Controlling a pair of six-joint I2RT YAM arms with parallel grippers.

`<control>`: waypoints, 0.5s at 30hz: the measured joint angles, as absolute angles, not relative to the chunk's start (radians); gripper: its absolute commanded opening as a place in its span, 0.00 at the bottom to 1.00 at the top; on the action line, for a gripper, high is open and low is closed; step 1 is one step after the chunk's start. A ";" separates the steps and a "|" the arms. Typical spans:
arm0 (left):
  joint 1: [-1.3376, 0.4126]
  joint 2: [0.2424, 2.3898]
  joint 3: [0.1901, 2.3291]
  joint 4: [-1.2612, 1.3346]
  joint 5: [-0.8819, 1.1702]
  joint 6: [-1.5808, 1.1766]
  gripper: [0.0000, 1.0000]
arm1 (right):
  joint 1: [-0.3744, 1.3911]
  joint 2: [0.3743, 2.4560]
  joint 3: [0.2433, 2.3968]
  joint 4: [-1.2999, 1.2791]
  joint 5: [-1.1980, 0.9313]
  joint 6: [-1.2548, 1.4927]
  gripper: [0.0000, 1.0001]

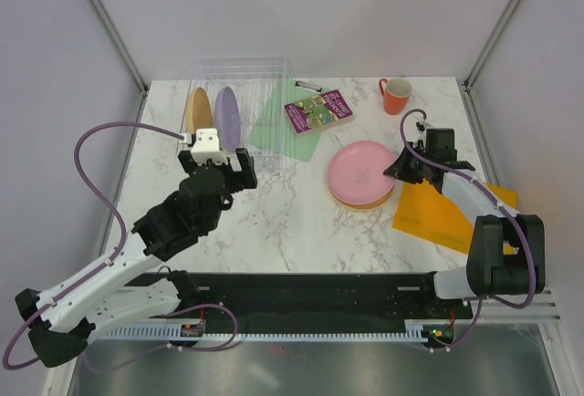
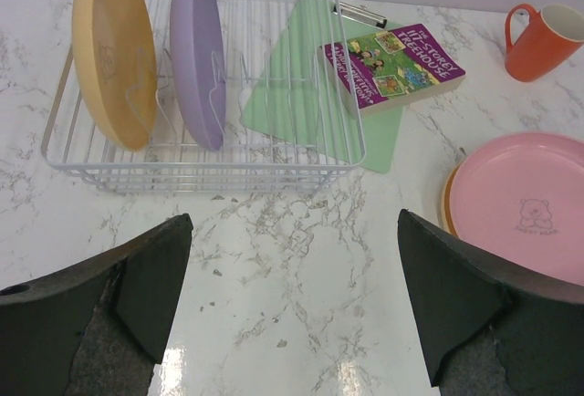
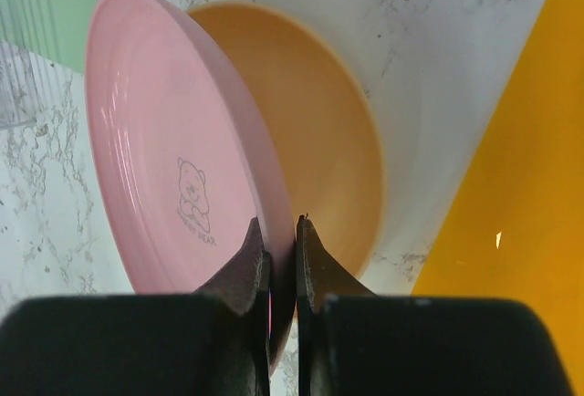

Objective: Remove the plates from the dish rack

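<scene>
White wires form the dish rack, which sits on the marble desk ahead of the left claw and a little to its left. Two plates stand on edge in the rack's left half. A yellow-orange plate is at the far left, and a lilac plate stands just beside it with a gap between them. The left claw hovers over bare desk short of the rack, its fingers spread wide and touching nothing.

A pale green sheet shows through the rack's right end and reaches out past it. A purple-covered book lies across the sheet's right edge, ahead and to the right of the left claw.

Further right, out of the rack, the pink plate is held tilted over a second yellow-orange plate, whose rim shows beside it. The right claw is pressed together on the pink plate's near rim, one finger on each face. That rim is lifted off the plate below.

An orange mug stands upright well beyond the right claw, near the desk's far edge. An orange-yellow sheet lies flat on the desk just to this claw's right.
</scene>
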State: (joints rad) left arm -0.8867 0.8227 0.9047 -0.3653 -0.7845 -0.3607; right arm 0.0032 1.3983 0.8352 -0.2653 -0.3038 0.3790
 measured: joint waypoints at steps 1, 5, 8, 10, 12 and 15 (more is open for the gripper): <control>-0.887 0.823 0.903 -0.366 -0.785 -0.360 1.00 | -0.001 1.404 0.831 -0.257 -0.316 0.381 0.03; -0.886 0.824 0.897 -0.366 -0.784 -0.360 1.00 | -0.033 1.442 0.815 -0.216 -0.352 0.393 0.10; -0.887 0.824 0.894 -0.366 -0.784 -0.360 1.00 | -0.044 1.464 0.803 -0.197 -0.371 0.397 0.31; -0.886 0.824 0.892 -0.366 -0.784 -0.360 1.00 | -0.044 1.472 0.795 -0.186 -0.388 0.402 0.42; -0.886 0.824 0.892 -0.366 -0.784 -0.360 1.00 | -0.044 1.474 0.789 -0.178 -0.401 0.404 0.50; -0.886 0.824 0.888 -0.366 -0.784 -0.360 1.00 | -0.043 1.475 0.785 -0.169 -0.424 0.405 0.68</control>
State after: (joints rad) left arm -0.8856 0.8238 0.8879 -0.3656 -0.7837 -0.3599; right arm -0.0433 1.4746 0.7845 -0.1692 -0.4240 0.4049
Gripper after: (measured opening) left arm 0.994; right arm 0.574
